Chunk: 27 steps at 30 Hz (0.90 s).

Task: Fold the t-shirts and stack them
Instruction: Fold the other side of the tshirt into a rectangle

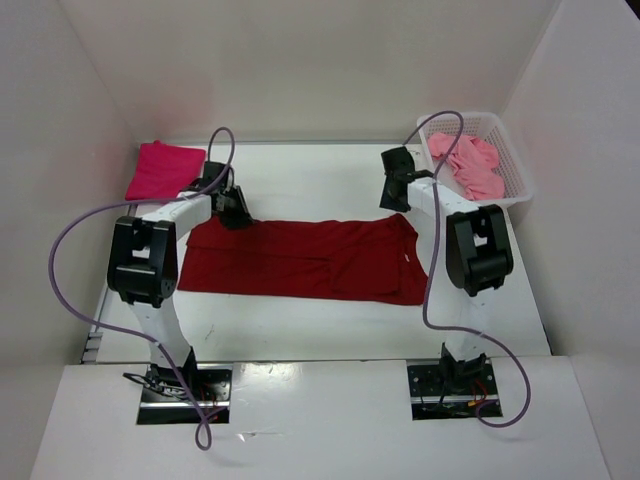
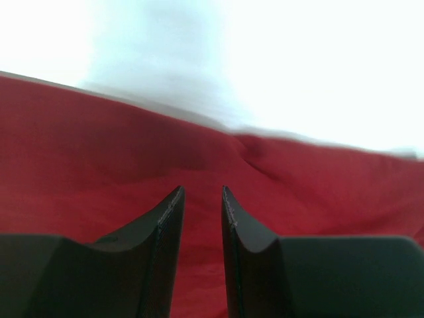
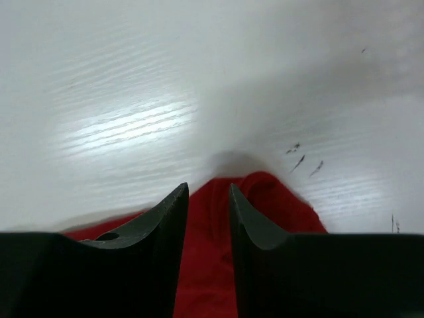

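While left gripper (image 2: pixel 202 189) and right gripper (image 3: pixel 209 187) hover, jaws slightly apart, over dark red shirt (image 1: pixel 300 262) at frame centre: bunched cloth between right jaws may snag, skewing fold.

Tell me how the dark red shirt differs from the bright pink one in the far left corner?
The dark red shirt lies spread long across the middle of the table; the bright pink shirt is folded small. The dark red shirt is deeper in colour, the bright pink shirt vivid. Both are plain cloth on the table.
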Tool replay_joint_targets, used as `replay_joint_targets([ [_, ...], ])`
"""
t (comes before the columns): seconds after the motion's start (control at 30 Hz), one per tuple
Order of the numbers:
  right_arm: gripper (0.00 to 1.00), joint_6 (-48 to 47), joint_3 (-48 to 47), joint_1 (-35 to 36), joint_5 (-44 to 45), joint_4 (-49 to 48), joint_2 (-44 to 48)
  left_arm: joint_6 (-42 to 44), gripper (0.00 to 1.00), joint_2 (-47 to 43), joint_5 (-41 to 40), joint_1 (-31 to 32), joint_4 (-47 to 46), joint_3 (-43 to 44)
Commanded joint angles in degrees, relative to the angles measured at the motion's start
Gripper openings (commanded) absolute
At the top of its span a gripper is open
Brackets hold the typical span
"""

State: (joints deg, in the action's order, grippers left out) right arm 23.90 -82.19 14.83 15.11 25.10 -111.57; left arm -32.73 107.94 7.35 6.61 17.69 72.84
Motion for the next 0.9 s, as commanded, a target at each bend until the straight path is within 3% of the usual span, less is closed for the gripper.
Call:
replay_joint_targets([
  [0.0, 0.37, -2.4, -3.9, -0.9, 3.4, -1.5, -4.1, -1.3, 0.36, 1.7, 1.2, -3.3, -2.2, 1.0],
  [0.13, 0.32, -2.9, -1.5, -0.9, 3.4, -2.1, -3.6, -1.8, 0.36, 1.7, 1.2, -5.5, -2.8, 0.5],
  [0.37, 0.14, -2.9, -0.4, -0.9, 5.8, -1.5, -2.9, -3.6, 0.36, 4.0, 3.4, -10.7, -4.3, 0.5],
  [0.43, 0.14, -2.9, -0.4, -0.9, 7.0, -1.5, -2.3, -3.6, 0.36, 5.1, 4.0, -12.3, -4.3, 0.5],
  [0.57, 0.32, -2.9, 0.8, -0.9, 7.0, -1.0, -0.2, -4.1, 0.36, 5.6, 4.5, -13.8, -4.3, 0.5],
  [0.73, 0.31, -4.2, 1.3, -0.9, 4.1, -0.5, 1.0, -4.1, 0.36, 6.1, 4.5, -13.8, -4.9, 0.5],
  [0.87, 0.15, -3.7, 1.3, -0.9, 3.3, 0.2, -0.1, -4.1, 0.36, 6.1, 3.9, -13.8, -4.9, 0.5],
])
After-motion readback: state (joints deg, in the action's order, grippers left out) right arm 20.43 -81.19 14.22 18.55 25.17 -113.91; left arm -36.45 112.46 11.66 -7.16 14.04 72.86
